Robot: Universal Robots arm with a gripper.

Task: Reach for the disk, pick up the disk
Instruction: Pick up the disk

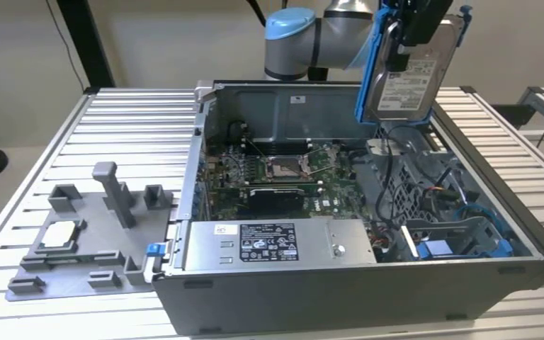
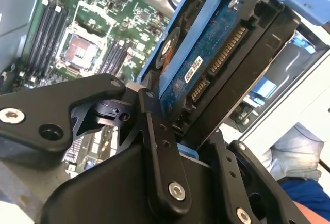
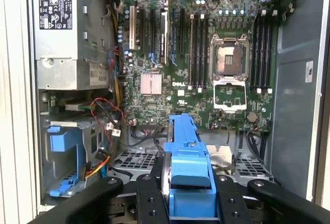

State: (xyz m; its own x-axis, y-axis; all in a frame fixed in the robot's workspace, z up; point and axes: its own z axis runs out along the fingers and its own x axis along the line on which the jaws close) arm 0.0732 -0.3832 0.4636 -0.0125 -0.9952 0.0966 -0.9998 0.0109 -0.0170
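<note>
Already the gripper [image 2: 170,131] has its fingers clamped on the disk [image 1: 410,74], holding it upright and clear above the open computer case [image 1: 367,297] — lifted high, I judge, so the blue bracket [image 3: 188,177] clears the case walls and cables. In the second wrist view the disk's circuit side and connector face the camera, pinched edge-on between the black fingers [image 2: 157,146]. One disk, one gripper, one case; a single grey fixture tray [image 1: 74,248] lies on the table beside it.
</note>
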